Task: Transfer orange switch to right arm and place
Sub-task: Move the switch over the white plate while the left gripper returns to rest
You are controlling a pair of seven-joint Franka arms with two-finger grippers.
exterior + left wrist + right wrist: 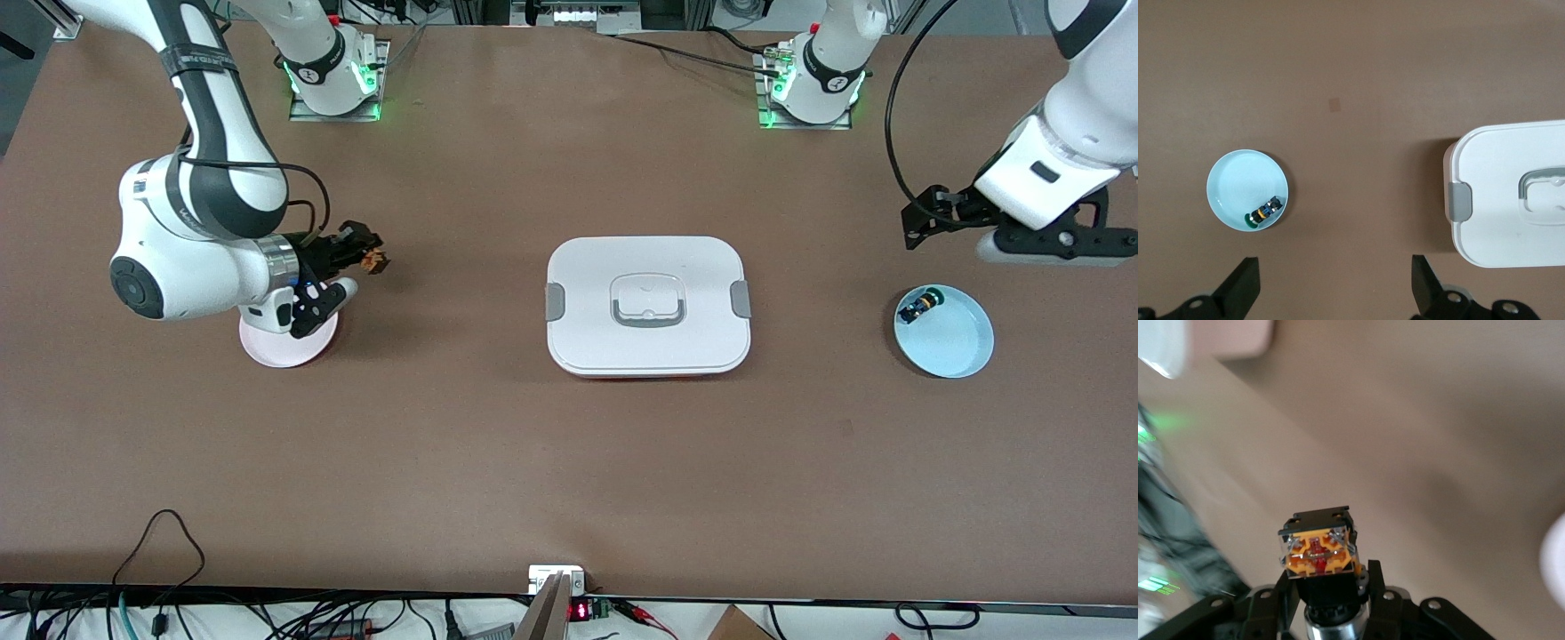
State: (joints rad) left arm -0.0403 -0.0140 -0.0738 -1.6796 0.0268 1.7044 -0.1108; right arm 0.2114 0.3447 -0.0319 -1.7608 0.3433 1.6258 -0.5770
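Note:
My right gripper (360,253) is shut on the orange switch (374,260) and holds it in the air beside a pink plate (283,347) at the right arm's end of the table. In the right wrist view the switch (1319,550) sits between the fingers (1373,583), its tan-orange block end pointing away from the gripper (1328,590). My left gripper (1058,247) is open and empty, up over the table at the left arm's end. Its fingers (1239,288) show spread wide in the left wrist view.
A light blue plate (953,338) holds a green-capped switch (916,308) close to the left gripper; both show in the left wrist view (1235,183) (1265,212). A white lidded box (647,307) (1511,200) sits mid-table.

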